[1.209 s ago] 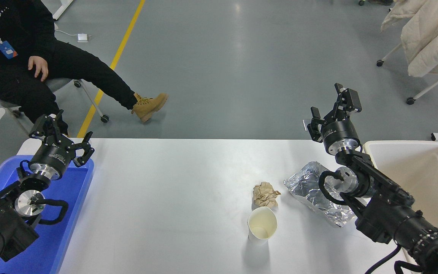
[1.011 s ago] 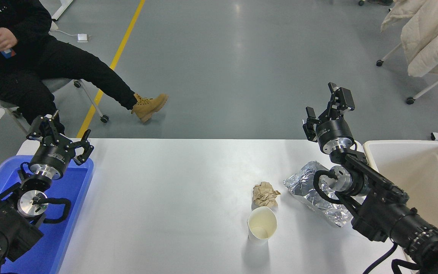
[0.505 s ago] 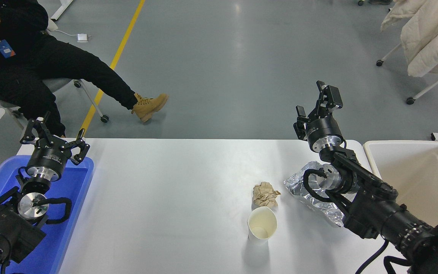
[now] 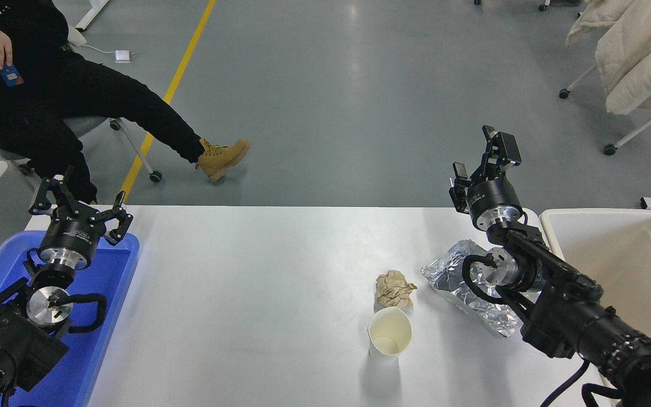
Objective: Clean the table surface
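Your right pincer (image 4: pixel 482 157) hangs open and empty past the worktop (image 4: pixel 257 294) far edge. Right of centre lie light, crushable litter: foil (image 4: pixel 464 282), paper wad (image 4: pixel 394 288), cup (image 4: pixel 389 332); pinch gently.

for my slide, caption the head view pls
Right gripper open above foil bag, crumpled paper and paper cup on white table.

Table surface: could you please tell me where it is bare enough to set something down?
The table surface is bare from the blue tray to the paper cup. Crowded rightward: crumpled brown paper, foil bag, right arm.
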